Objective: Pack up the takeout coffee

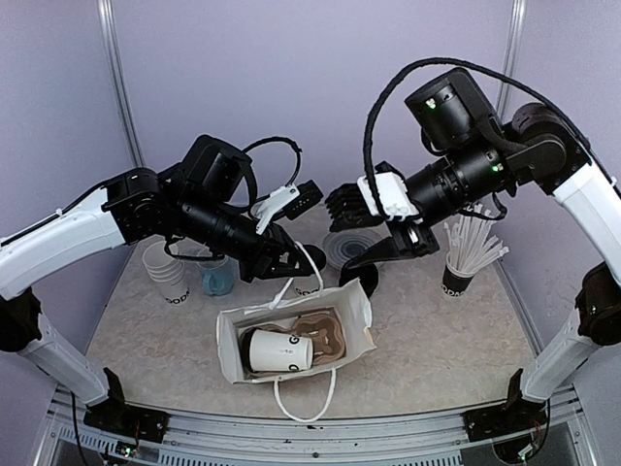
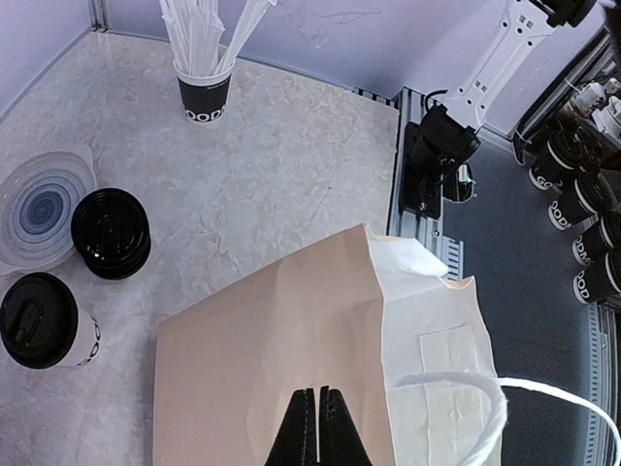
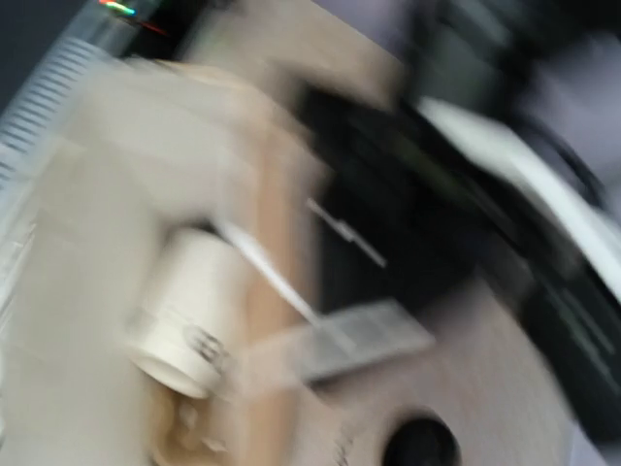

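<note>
Takeout coffee (image 2: 39, 320) stood upright on the counter (image 2: 291, 165), black lid on, just beside the paper bag (image 2: 272, 340) and near a stack of black lids (image 2: 110, 233). Left pincer (image 2: 318, 413) was clenched at the bag's white handle. Right pincer (image 1: 374, 254) hung over the counter beyond the bag. Its wrist view was smeared, but it was about half open. Second white cup (image 1: 281, 351) lay on its side inside the bag.

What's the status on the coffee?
Left end effector shut at paper bag handle. Right end effector by bag, about half open. Lidded coffee upright outside bag. Loose cup lying in bag.
</note>
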{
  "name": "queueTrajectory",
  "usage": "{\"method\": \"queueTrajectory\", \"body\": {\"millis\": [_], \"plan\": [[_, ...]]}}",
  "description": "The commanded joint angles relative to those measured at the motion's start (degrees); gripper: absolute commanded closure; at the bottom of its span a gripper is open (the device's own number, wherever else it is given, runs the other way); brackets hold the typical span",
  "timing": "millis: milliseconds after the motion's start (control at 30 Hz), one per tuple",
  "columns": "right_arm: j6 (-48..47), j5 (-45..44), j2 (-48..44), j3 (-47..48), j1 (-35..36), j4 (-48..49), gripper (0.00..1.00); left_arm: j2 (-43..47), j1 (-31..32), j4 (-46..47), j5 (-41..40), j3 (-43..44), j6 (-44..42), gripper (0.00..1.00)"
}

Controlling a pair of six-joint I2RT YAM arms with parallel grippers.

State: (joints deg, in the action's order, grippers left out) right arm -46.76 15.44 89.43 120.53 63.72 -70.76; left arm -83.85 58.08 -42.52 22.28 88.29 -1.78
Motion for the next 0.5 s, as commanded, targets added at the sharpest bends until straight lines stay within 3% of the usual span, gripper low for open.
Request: {"method": "queueTrajectory", "body": {"millis": [0, 133, 467], "plan": [[0.8, -0.6, 3.1, 0.4, 8.7, -3.5, 0.56, -1.7, -0.7, 2.0, 2.0, 2.0, 0.5, 1.00], [2.4, -3.5, 6.0, -2.8, 12.0, -2.0, 0.72, -1.7, -1.2, 2.5, 1.9, 1.9, 1.5, 1.00], [4.2, -18.6, 12.5, -8.1, 14.2, 5.0, 0.86, 3.5, -2.5, 7.3, 4.6, -3.5, 6.7, 1.00]]}}
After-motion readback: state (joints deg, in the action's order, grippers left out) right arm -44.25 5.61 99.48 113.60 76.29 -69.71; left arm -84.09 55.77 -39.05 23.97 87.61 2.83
